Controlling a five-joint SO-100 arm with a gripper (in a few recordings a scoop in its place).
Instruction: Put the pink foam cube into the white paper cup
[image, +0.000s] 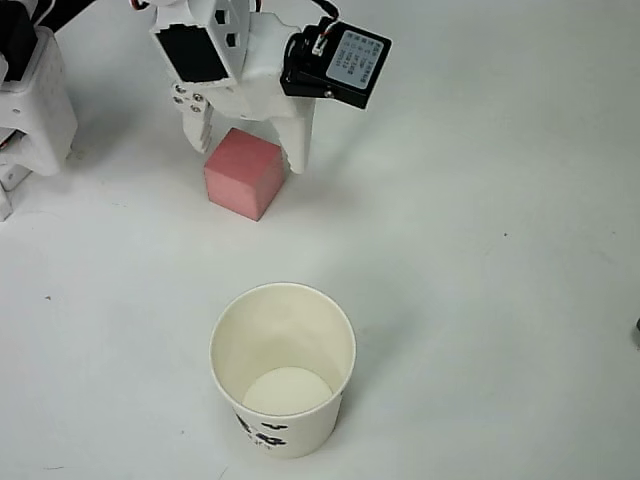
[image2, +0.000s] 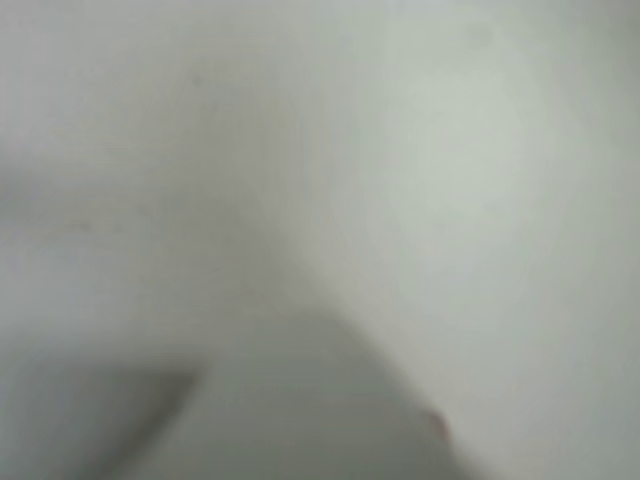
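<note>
Overhead view: the white claw (image: 248, 148) reaches in from the top of the picture and stands low over the white table (image: 500, 260). Its two fingers are spread, one on each side of the upper part of the pink foam cube (image: 245, 172). The shorter finger sits by the cube's upper left corner; the longer, broader finger lies along the cube's right edge. Whether either finger touches the foam cannot be told. The claw is released, not clenched on anything, and the cube rests on the table between the fingers, most of its body projecting beyond their tips.

The white paper cup (image: 283, 368) stands upright well beyond the claw's fingertips, toward the bottom of the picture and slightly to the right of the cube. It is well apart from both cube and claw. Its mouth is open and its inside shows only the pale bottom. Black printed marks show low on its outer wall.

Wrist view: heavily blurred pale surface with a grey shadowed patch at the bottom; nothing in it can be identified.
</note>
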